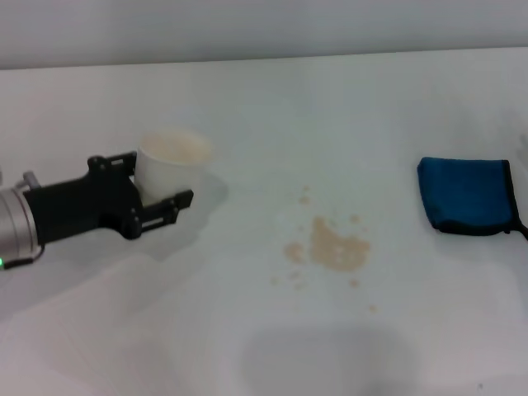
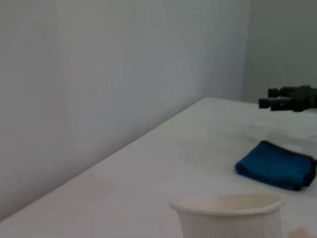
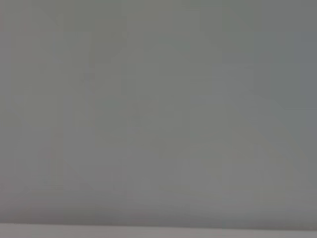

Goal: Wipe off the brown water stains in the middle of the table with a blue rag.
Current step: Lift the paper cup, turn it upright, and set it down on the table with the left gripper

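White table (image 1: 272, 115) lies bare between stains (image 1: 334, 247) and blue rag (image 1: 466, 196).

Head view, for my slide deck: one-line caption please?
Left gripper around a white cup; brown water stains mid-table; blue rag untouched at right.

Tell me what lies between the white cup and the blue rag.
In the head view, the brown water stains lie on the table between the white cup and the blue rag.

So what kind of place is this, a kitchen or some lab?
Probably a lab test bench: a bare white table against a plain wall, holding only a paper cup, a blue rag and staged brown stains.
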You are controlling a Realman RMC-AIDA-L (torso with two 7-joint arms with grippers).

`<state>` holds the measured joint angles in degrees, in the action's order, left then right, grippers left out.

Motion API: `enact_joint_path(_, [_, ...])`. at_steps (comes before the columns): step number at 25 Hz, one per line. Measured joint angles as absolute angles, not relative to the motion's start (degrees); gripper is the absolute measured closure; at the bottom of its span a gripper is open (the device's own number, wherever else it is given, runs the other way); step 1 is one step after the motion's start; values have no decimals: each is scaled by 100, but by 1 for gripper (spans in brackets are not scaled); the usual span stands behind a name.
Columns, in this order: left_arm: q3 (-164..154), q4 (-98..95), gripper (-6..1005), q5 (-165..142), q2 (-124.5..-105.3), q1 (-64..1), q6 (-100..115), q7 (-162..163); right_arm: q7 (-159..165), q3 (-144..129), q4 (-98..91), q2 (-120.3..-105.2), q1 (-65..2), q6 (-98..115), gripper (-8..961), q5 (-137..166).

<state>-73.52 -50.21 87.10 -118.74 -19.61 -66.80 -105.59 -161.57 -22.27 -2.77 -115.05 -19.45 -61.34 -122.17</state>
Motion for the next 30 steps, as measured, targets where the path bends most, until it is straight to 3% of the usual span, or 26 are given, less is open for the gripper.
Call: enact_joint_path(30, [-7339,-2524,377,10591,-11914,-1826,-6025,-13827,-16154,-2444,-342,-11496,-1787,-6786,83,-12217])
